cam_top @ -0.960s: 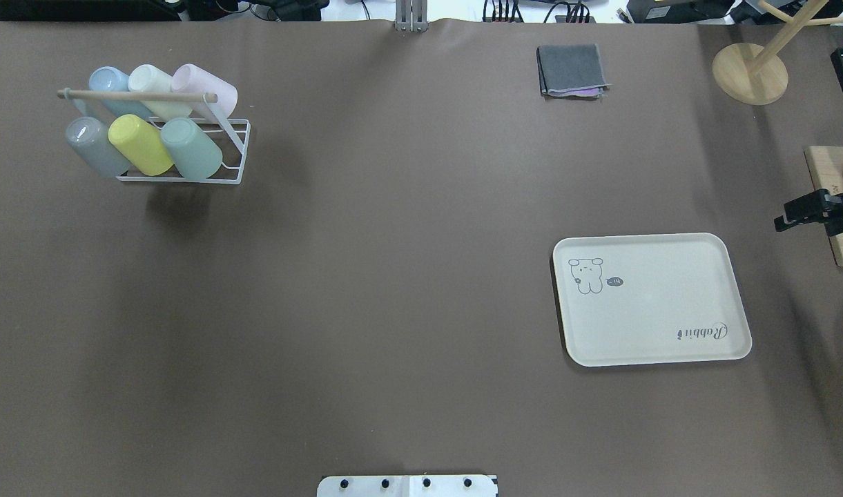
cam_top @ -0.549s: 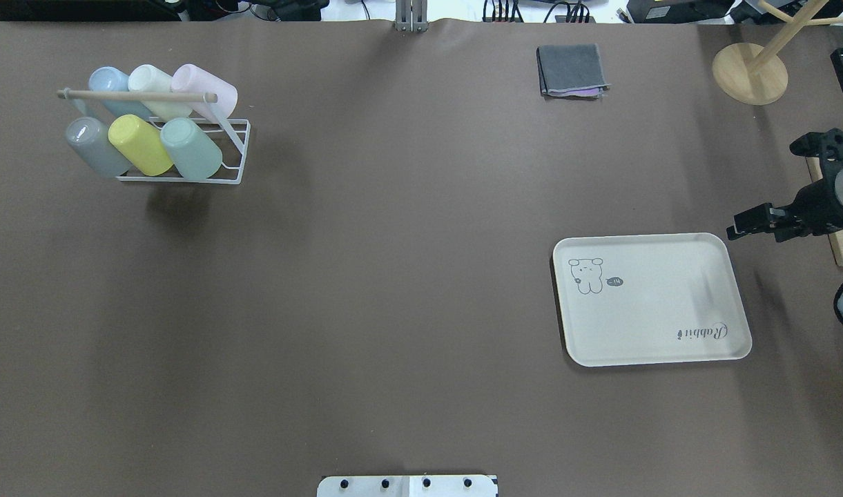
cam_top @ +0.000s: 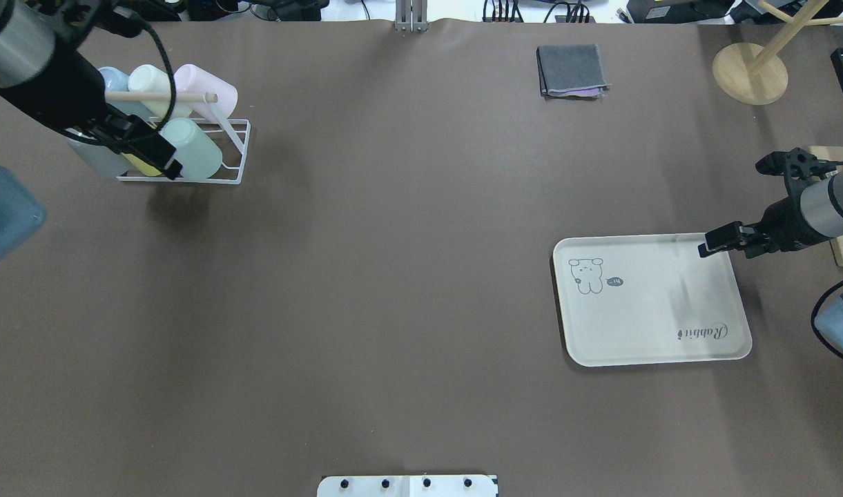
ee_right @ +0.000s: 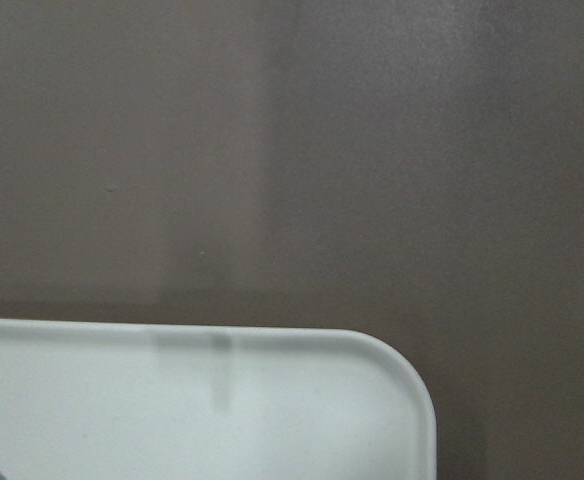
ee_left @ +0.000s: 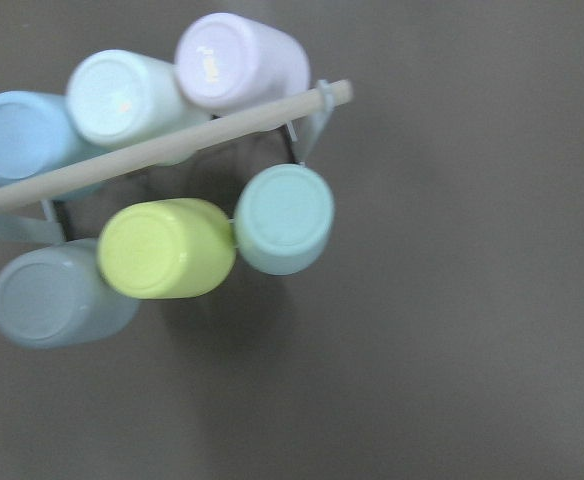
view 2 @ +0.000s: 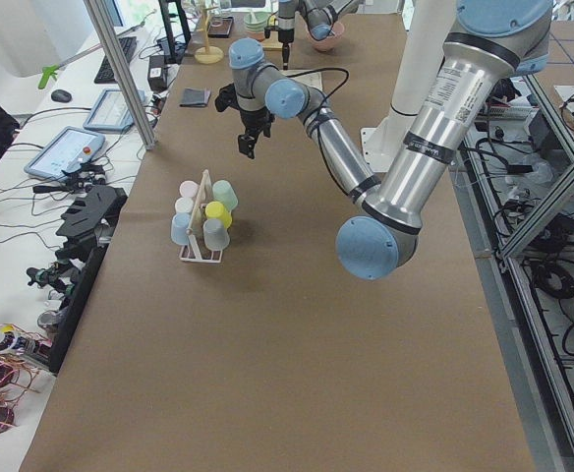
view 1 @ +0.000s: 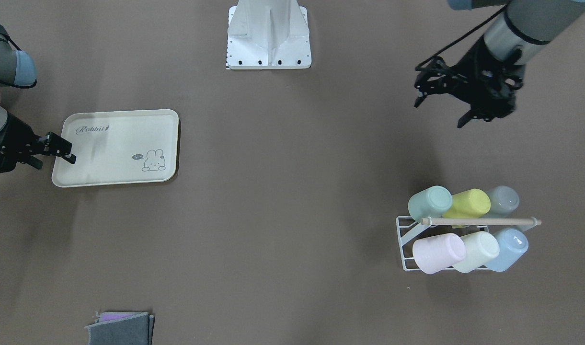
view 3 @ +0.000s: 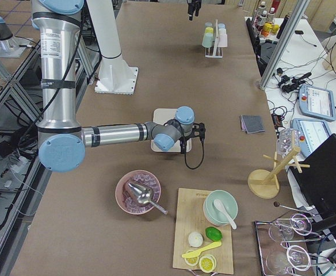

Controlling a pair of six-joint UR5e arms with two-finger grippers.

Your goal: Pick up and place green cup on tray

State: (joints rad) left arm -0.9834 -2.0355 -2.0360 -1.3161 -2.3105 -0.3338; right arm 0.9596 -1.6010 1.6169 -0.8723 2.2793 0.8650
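green cup [view 1: 430, 203]: tilted in the wire rack [view 1: 400, 242], at the end of a row, touching the yellow cup [view 1: 469, 203].
tray [view 1: 115, 143]: laid flat on the bench, well apart from the rack.
left pincer [view 1: 440, 113]: held near the rack, fingers spread, nothing gripped.
right pincer [cam_top: 712, 244]: held at the tray's corner, fingers spread.

The rack [cam_top: 236, 150] stands at the far left of the table [cam_top: 393, 276] and holds two rows of cups [cam_top: 148, 77]. The green cup [cam_top: 197, 150] lies at the right end of the near row. The tray [cam_top: 642, 324] lies flat on the right, nearer. A folded cloth [cam_top: 572, 70] lies far, right of centre, and a stand [cam_top: 749, 74] occupies the far right corner.
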